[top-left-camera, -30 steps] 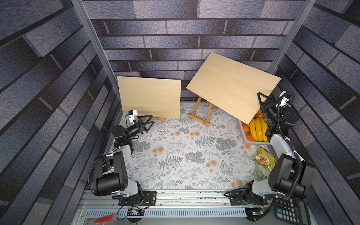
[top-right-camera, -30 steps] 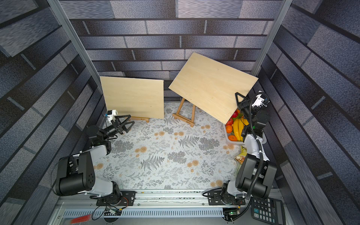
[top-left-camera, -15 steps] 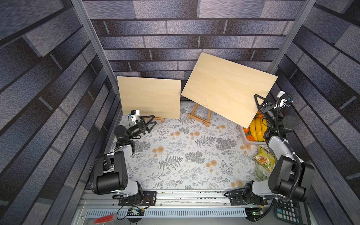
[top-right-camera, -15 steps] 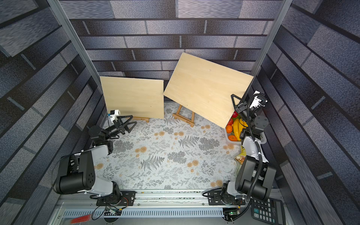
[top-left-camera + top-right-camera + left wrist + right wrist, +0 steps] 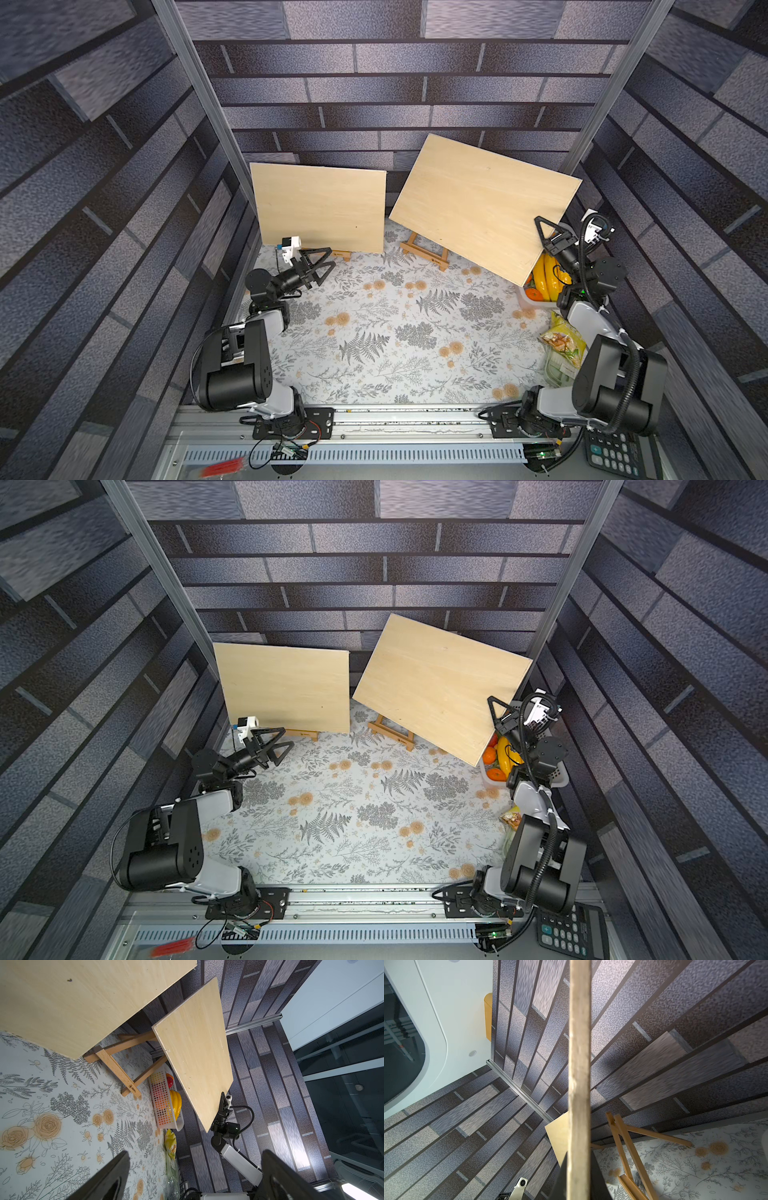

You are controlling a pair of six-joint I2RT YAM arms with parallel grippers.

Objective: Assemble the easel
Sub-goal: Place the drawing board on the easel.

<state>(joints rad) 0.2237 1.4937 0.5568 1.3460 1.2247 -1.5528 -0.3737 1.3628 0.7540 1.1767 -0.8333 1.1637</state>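
Left end effector [image 5: 332, 257] released, fingers spread wide, well above the table [image 5: 395, 332], just in front of the left board [image 5: 318, 205]. That board stands at the back wall over the left easel [image 5: 343, 254], long axis level. Right easel [image 5: 426, 251] stands beside it, its top hidden behind the right board [image 5: 482, 205]; contact, can't tell. Right board's long axis slopes down to the right, low corner over the basket [image 5: 524, 296]. Right end effector [image 5: 547, 236] clenched on that board's lower right edge. Count: two boards, two easels.

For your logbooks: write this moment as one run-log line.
tilted board: in shut right jaws, not seated on easel | left jaws: open, empty
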